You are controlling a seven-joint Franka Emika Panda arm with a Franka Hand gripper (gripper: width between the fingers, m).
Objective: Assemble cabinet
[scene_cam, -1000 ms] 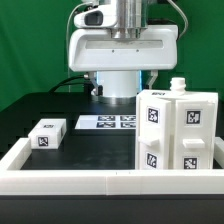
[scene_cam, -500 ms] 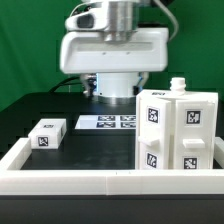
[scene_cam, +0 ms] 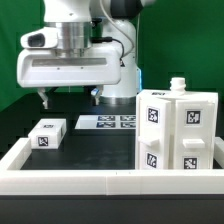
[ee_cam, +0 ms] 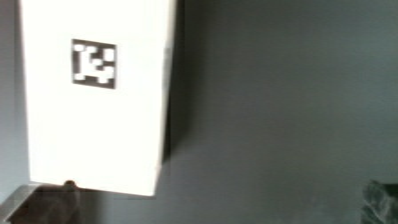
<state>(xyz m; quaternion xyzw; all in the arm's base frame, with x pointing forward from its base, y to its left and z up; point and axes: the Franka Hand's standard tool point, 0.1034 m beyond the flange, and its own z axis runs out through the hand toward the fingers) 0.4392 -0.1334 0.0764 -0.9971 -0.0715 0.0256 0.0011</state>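
The cabinet's large white box stands upright at the exterior view's right, with marker tags on its faces and a small knob on top. A smaller white block with a tag lies on the black table at the exterior view's left. My gripper hangs open and empty above the table, just over the front end of that block. In the wrist view the block lies flat with its tag up. It sits by one finger, off the middle of the gripper. The jaws stand wide apart.
The marker board lies flat on the table behind the gripper. A low white border frame runs along the front and sides of the black table. A green backdrop stands behind.
The gripper has moved from over the marker board toward the exterior view's left and now hangs above the small block. The cabinet parts have not moved.
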